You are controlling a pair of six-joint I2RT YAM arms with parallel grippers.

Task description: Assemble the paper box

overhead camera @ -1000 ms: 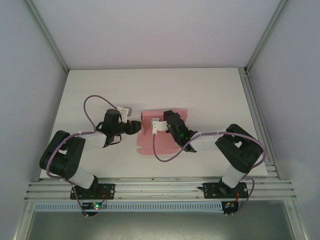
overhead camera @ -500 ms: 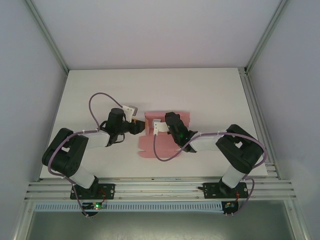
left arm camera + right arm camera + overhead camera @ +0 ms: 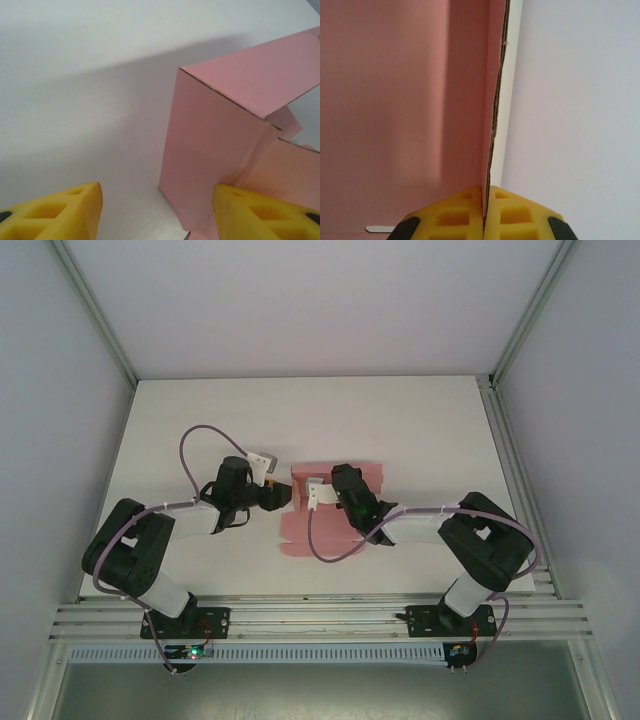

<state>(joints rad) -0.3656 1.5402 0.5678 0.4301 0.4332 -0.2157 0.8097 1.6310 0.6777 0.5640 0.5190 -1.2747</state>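
The paper box [image 3: 305, 530] is a pink card sheet, partly folded, lying at mid-table between the two arms. My right gripper [image 3: 340, 478] is over the sheet's far part. In the right wrist view it [image 3: 485, 220] is shut on the edge of a raised pink panel [image 3: 395, 100], which stands upright between the yellow pads. My left gripper [image 3: 284, 496] is at the sheet's left edge. In the left wrist view it [image 3: 165, 220] is open, and a folded-up pink wall [image 3: 215, 145] stands just ahead. The right fingertip [image 3: 260, 212] is close against that wall.
The white table [image 3: 200, 420] has bare room to the left, right and far side of the sheet. Grey enclosure walls and metal frame rails [image 3: 510, 450] bound it. A lilac cable [image 3: 200, 440] loops above the left arm.
My left gripper has moved right, up to the sheet's left edge. The right gripper has shifted slightly to the right with the panel in it. The sheet has shifted a little.
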